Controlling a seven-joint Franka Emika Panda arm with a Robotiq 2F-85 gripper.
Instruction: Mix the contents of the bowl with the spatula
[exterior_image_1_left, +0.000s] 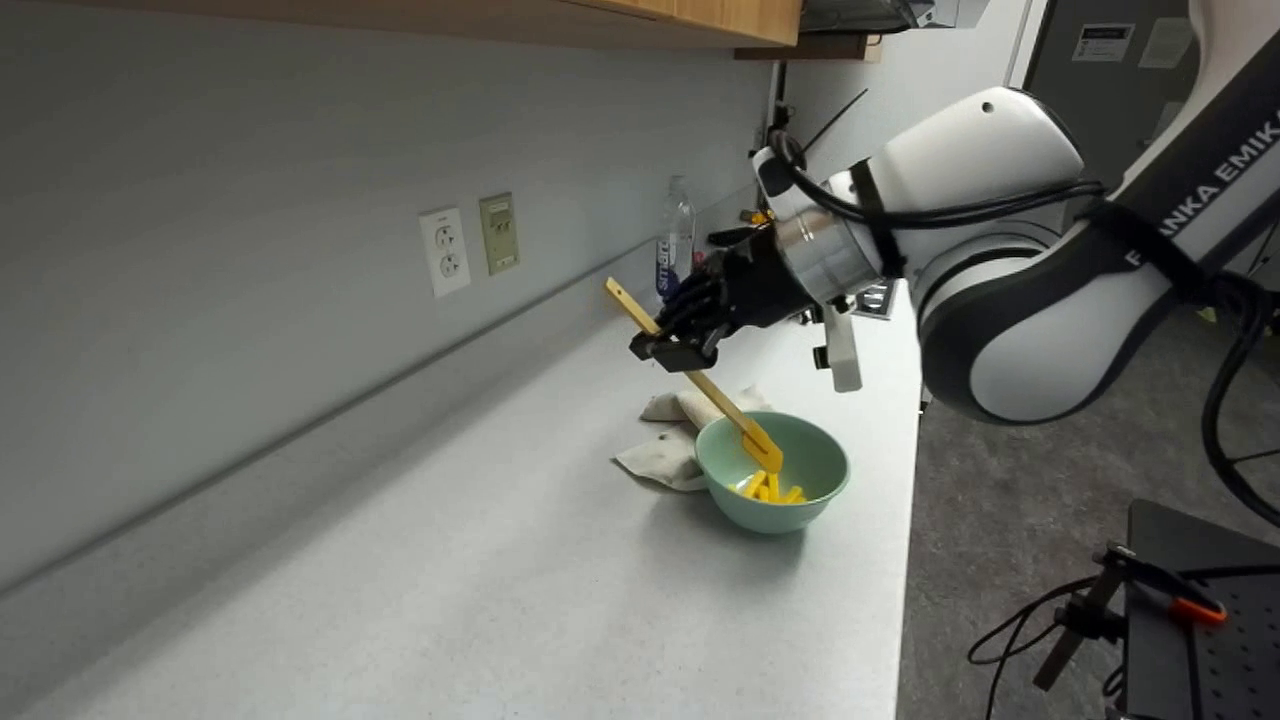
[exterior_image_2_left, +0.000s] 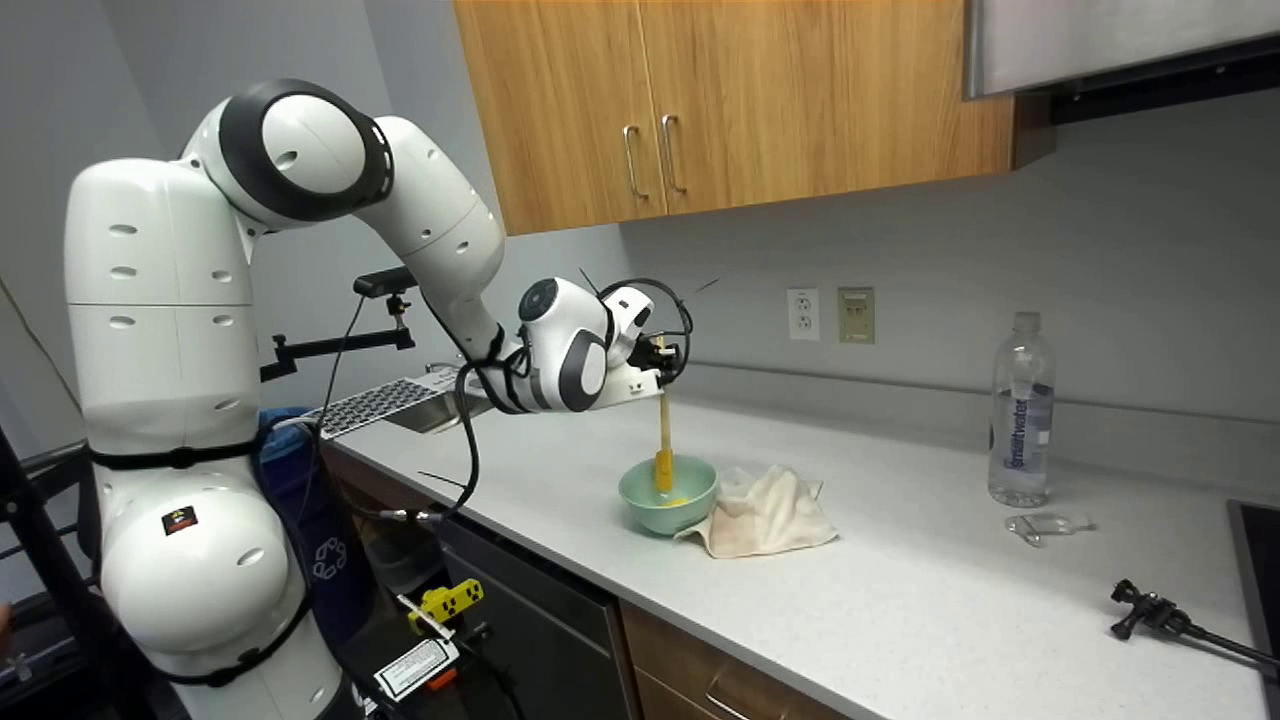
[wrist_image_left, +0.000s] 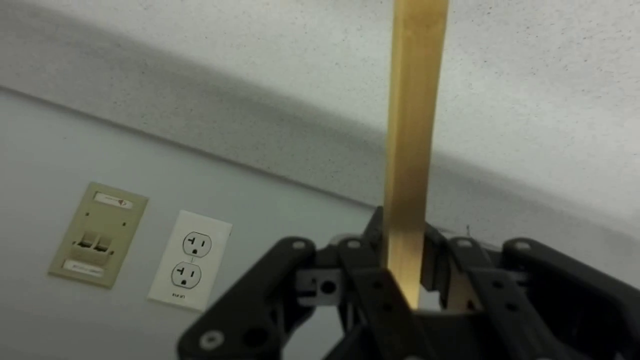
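Mixing judged the current step; a low, sweeping stroke called for next

By the black two-fingered hand (exterior_image_1_left: 664, 350), closed down nearly all the way, a slim yellow-headed, wooden-handled spatula (exterior_image_1_left: 720, 402) is gripped along its handle. Its long axis is slanted: the free end is pointed up toward the grey wall (exterior_image_1_left: 300, 220), the flat head (exterior_image_1_left: 763, 449) down inside the round mint-green bowl (exterior_image_1_left: 765, 517). Whether the small yellow food pieces (exterior_image_1_left: 773, 487) there are touched cannot be told, so the head should probably be lowered and swept among them (gently, as the bowl is steadied by nothing visible). The bowl is set on the white tabletop (exterior_image_1_left: 560, 600), just beside a crumpled beige cloth (exterior_image_1_left: 662, 455).
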